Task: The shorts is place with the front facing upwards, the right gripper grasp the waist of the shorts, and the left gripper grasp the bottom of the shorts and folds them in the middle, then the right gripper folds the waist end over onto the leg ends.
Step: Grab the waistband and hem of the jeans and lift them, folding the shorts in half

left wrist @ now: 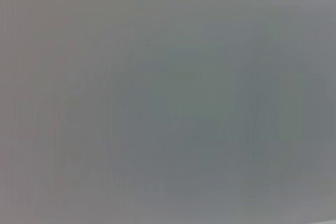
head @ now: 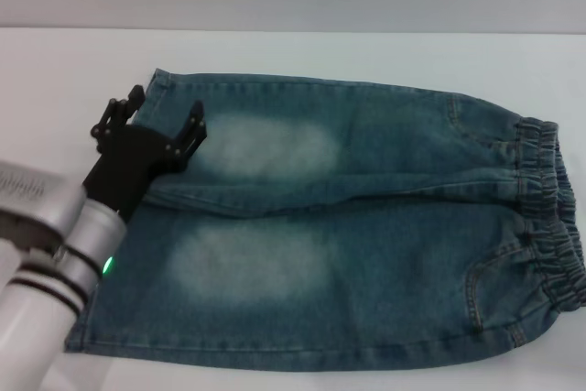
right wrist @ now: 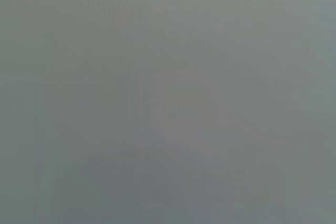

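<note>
Blue denim shorts [head: 348, 226] lie flat on the white table [head: 73, 70] in the head view, front up, elastic waist [head: 554, 217] at the right and the leg ends [head: 137, 190] at the left. My left gripper [head: 167, 109] hovers over the far leg's hem, its two black fingers spread apart with nothing between them. The right gripper is out of view. Both wrist views show only a plain grey blur.
White table surface runs along the far side and the left of the shorts. A pale wall rises behind the table's back edge [head: 293, 30]. My left arm [head: 46, 254] enters from the lower left corner.
</note>
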You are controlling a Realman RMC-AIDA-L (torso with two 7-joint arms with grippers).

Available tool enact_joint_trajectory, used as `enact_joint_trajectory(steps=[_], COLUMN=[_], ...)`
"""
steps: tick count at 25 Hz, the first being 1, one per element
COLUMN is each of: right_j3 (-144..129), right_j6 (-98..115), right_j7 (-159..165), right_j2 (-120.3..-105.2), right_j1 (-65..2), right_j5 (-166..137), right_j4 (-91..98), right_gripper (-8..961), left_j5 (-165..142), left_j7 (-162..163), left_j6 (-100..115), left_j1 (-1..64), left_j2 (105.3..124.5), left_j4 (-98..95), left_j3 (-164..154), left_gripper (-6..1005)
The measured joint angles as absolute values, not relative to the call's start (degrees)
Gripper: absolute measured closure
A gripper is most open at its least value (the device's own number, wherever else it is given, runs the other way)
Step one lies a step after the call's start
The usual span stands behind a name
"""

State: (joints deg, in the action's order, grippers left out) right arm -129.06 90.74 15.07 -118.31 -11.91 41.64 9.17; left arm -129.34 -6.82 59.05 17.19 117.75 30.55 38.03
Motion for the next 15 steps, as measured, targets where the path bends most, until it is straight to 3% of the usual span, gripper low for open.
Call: enact_joint_trajectory(steps=[6,12,14,15], right_j3=[-129.11,-129.26,-129.20,-129.20], right_j6=[86.88,79.99,74.80,74.80], right_j7=[23.69,28.74,36.48,36.48], right_j2=[-115.06,-112.96,-111.06,-111.06], right_j1=[-15.96,-20.10,-22.66,-22.66], right_j5=[38.26,35.33,31.70,31.70], right_j4=[8.74,8.81,8.67,8.67], right_gripper=[197,197,197,197], left_j5=[-129.57,-129.60,-129.63,-129.78], left_j7=[-9.24,-9.43,-9.59,-9.75], left_j6=[46.44,41.67,40.51,40.28], left_j1=[18.53,17.73,17.69,17.66], left_j2=[117.27,114.92,114.68,114.74], left_j4=[38.72,45.33,45.98,46.03], left_j3=[43.46,44.82,45.37,45.49], left_gripper=[199,199,199,199])
